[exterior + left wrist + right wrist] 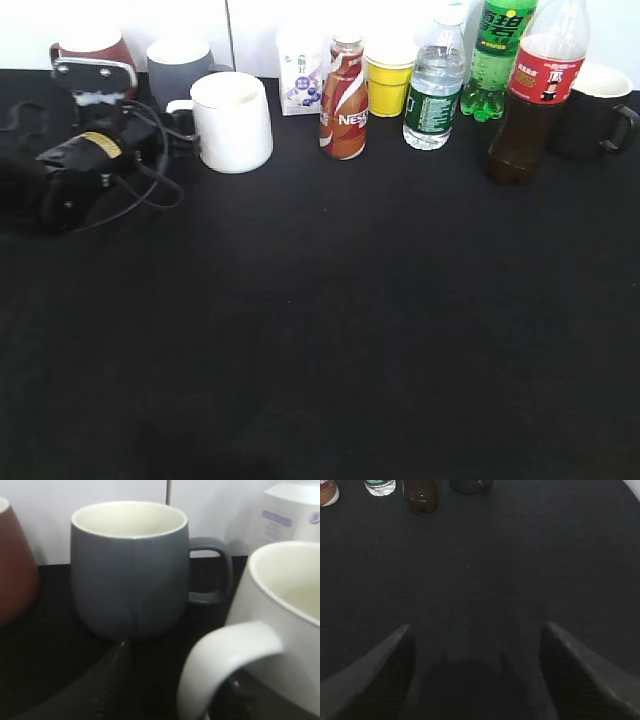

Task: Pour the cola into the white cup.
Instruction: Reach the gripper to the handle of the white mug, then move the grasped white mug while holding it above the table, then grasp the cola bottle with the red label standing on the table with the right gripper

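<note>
The white cup (233, 120) stands at the back left of the black table, its handle pointing left. In the left wrist view the cup (285, 630) fills the right side. My left gripper (178, 135) (178, 664) is open around the handle: one finger lies left of it with a gap, the other shows inside the loop. The cola (535, 95) stands upright at the back right, and its base shows in the right wrist view (420, 495). My right gripper (476, 626) is open and empty above bare table; it is out of the exterior view.
A reddish-brown mug (95, 50) and a grey mug (180, 65) (129, 570) stand behind the white cup. Along the back stand a milk carton (300, 80), Nestle bottle (344, 100), yellow cup (390, 80), water bottle (435, 90), green soda bottle (497, 55) and black mug (595, 115).
</note>
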Robot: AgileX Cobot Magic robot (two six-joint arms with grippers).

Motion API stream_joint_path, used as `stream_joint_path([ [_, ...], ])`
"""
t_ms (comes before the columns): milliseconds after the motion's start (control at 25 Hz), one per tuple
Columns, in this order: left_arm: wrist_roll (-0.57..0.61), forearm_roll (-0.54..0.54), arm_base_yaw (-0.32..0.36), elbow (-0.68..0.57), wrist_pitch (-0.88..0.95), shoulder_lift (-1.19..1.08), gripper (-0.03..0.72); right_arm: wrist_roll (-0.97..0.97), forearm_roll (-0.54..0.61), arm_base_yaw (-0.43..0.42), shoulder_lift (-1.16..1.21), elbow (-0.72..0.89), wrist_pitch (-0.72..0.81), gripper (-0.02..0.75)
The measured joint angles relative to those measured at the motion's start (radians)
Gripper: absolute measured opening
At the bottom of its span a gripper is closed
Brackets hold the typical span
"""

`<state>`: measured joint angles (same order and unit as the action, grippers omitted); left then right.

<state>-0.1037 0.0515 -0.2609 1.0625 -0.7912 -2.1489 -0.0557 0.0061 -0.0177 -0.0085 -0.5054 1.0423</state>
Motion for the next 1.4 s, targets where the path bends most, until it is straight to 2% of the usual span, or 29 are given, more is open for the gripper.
stream_joint_path([
  [40,0.0,0.0,0.0,0.016,0.004,-0.01,0.336,0.0,0.0,0.0,0.0,0.0,0.0,0.585],
  [80,0.0,0.003,0.0,0.03,0.012,-0.013,0.272,0.0,0.0,0.0,0.0,0.0,0.0,0.585],
  [160,0.004,0.01,-0.001,0.04,0.012,-0.02,0.073,0.0,0.0,0.0,0.0,0.0,0.0,0.586],
  [200,0.002,0.009,0.0,0.04,0.01,-0.023,0.042,0.0,0.0,0.0,0.0,0.0,0.0,0.586],
  [400,0.004,0.018,0.0,0.025,0.001,-0.013,0.033,0.0,0.0,0.0,0.0,0.0,0.0,0.585],
  [600,0.007,0.041,0.0,-0.194,-0.059,0.202,0.032,0.0,0.0,0.0,0.0,-0.011,-0.031,0.587],
  [720,0.007,0.125,0.0,-0.337,-0.063,0.366,0.032,0.0,-0.006,0.0,0.032,0.014,-0.356,0.587],
  [800,0.007,0.158,0.0,-0.399,-0.063,0.449,0.032,0.0,-0.006,0.0,0.151,0.113,-0.669,0.587],
  [920,0.007,0.162,-0.001,-0.461,-0.064,0.508,0.032,-0.001,-0.006,0.0,0.438,0.224,-1.129,0.585],
  [1120,0.007,0.209,-0.001,-0.472,-0.063,0.512,0.032,-0.007,-0.073,0.0,1.005,0.233,-1.717,0.586],
  [1280,0.006,0.246,-0.001,-0.472,-0.064,0.513,0.032,-0.009,-0.1,0.031,1.364,0.233,-1.959,0.586],
  [1400,0.005,0.246,-0.001,-0.472,-0.064,0.513,0.032,0.038,-0.018,0.151,1.591,0.205,-2.12,0.585],
])
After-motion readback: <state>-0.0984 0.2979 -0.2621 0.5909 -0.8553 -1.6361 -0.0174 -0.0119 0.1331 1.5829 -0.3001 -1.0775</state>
